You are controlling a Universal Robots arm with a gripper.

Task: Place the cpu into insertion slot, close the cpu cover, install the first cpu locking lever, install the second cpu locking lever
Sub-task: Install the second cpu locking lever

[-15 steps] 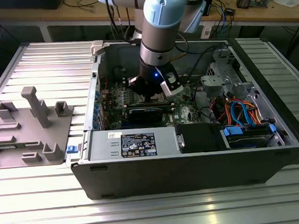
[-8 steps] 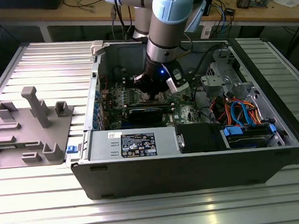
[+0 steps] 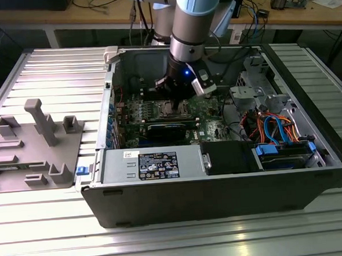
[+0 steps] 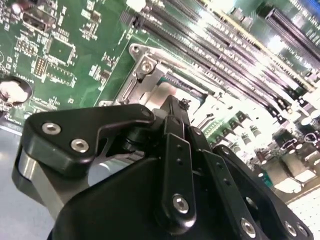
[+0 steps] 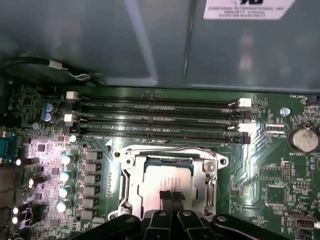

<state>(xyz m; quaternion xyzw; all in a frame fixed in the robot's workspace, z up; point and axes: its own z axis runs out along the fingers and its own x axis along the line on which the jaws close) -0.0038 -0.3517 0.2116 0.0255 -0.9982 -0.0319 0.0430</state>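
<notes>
The cpu shows its silvery top in the insertion slot in the middle of the green motherboard. The cpu cover, a silvery frame, lies flat around it in the first wrist view, and its corner shows in the second wrist view. My gripper is down at the socket, its black fingers pressed together with nothing between them, tips over the cpu's top. I cannot tell if they touch it. The exterior view has the gripper low inside the open computer case. Where the locking levers stand is unclear.
Long black memory slots run just beyond the socket, with the grey case wall behind. A coin battery sits to one side. A black card, the power supply and cables crowd the case. A grey fixture tray lies outside.
</notes>
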